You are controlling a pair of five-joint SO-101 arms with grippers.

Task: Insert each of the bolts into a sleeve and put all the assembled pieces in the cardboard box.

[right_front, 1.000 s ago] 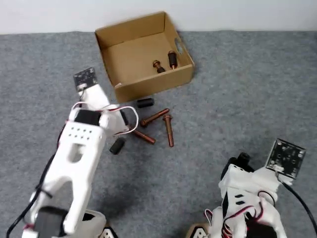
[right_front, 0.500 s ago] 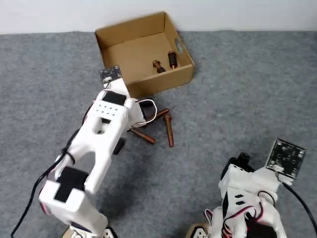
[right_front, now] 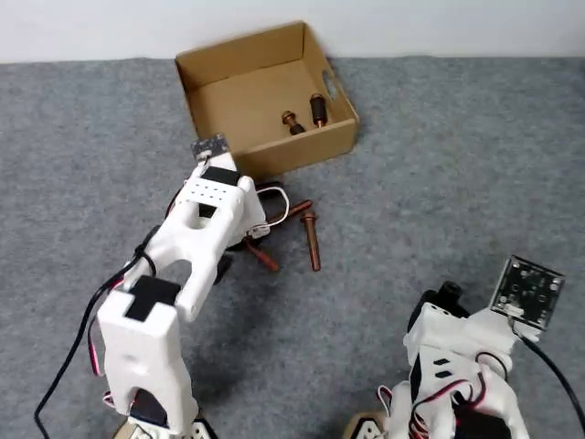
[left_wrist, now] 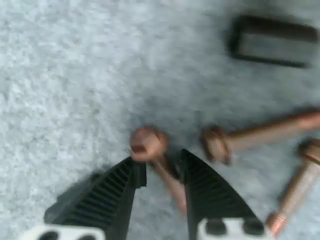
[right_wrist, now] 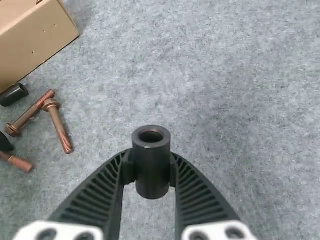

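In the left wrist view my left gripper (left_wrist: 162,162) is open and straddles a copper bolt (left_wrist: 150,145) lying on the grey carpet, one finger on each side of its shaft. Two more bolts (left_wrist: 260,132) (left_wrist: 295,190) and a black sleeve (left_wrist: 272,35) lie just beyond. From above, this arm covers the bolt cluster (right_front: 311,240) in front of the cardboard box (right_front: 196,69), which holds two assembled pieces (right_front: 318,110). My right gripper (right_wrist: 151,165) is shut on a black sleeve (right_wrist: 151,160), held upright with its bore showing, at the near right (right_front: 446,294).
Another black sleeve (right_front: 219,268) peeks out beside the left arm. The right wrist view shows the box corner (right_wrist: 30,35), a sleeve (right_wrist: 12,94) and bolts (right_wrist: 57,125) farther off. Open carpet stretches to the right of the box.
The left arm has swung right towards the box and come down over the bolts. The right arm with its sleeve has stayed still.
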